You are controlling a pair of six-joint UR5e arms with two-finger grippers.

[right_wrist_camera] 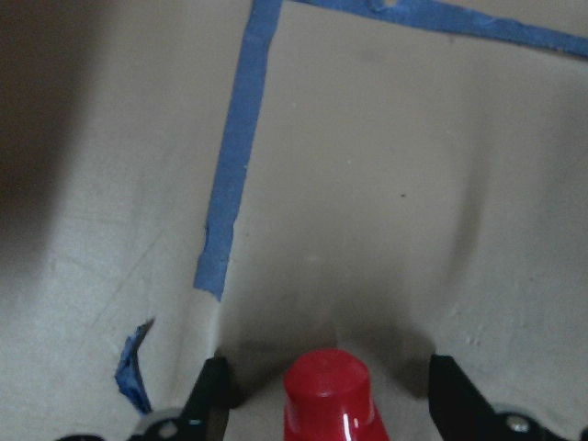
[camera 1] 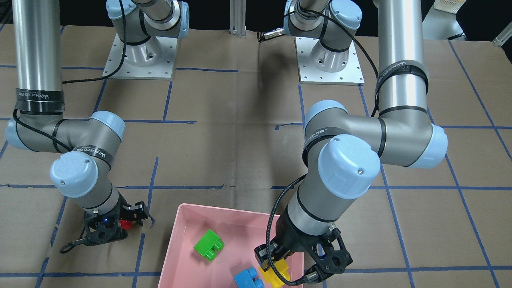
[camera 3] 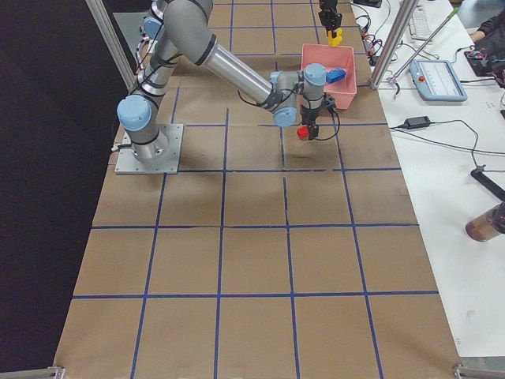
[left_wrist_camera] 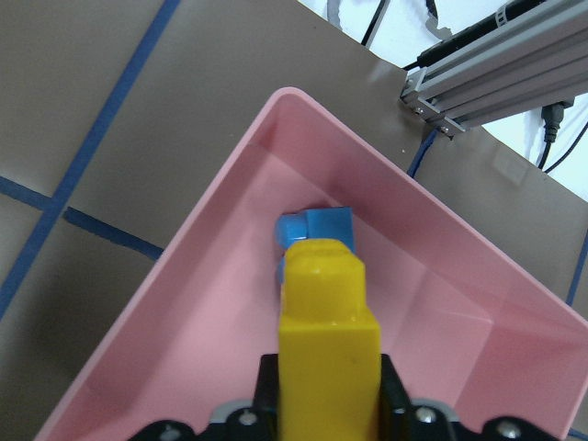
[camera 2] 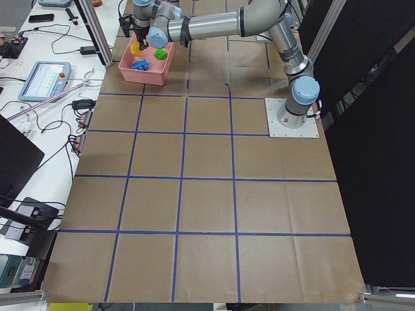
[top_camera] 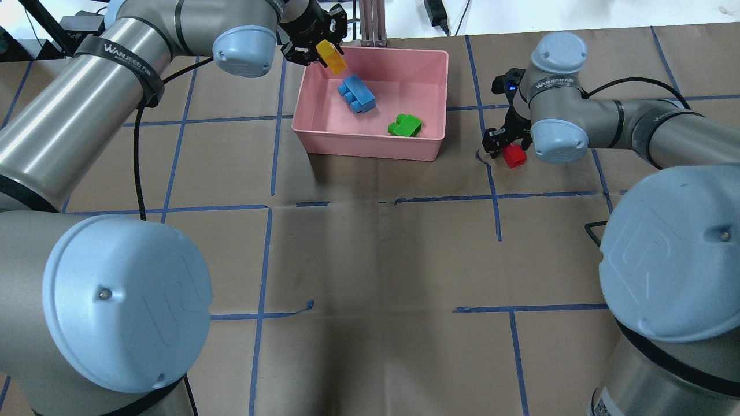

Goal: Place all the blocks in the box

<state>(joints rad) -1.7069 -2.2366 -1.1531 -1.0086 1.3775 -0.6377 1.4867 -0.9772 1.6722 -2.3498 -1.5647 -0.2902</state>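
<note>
Green block (top_camera: 404, 125), blue block (top_camera: 356, 95) in box (top_camera: 370, 147); yellow block (top_camera: 332, 56) pinched in left gripper (top_camera: 317, 53) above; red block (top_camera: 514, 156) outside, between wide right gripper (top_camera: 507, 145).

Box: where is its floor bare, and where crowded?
In the box, bare: the far right corner beyond the green block, and the near left corner before the blue block. Crowded: far left, where the yellow block hangs near the blue.

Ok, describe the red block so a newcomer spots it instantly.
Start at the large shallow pink plastic tray at the overhead view's far edge. Right of it, on brown paper, the right arm's open tool straddles a small red studded plastic brick. It alone is outside the tray: the green brick and the blue brick lie inside, the yellow brick hangs over it.
</note>
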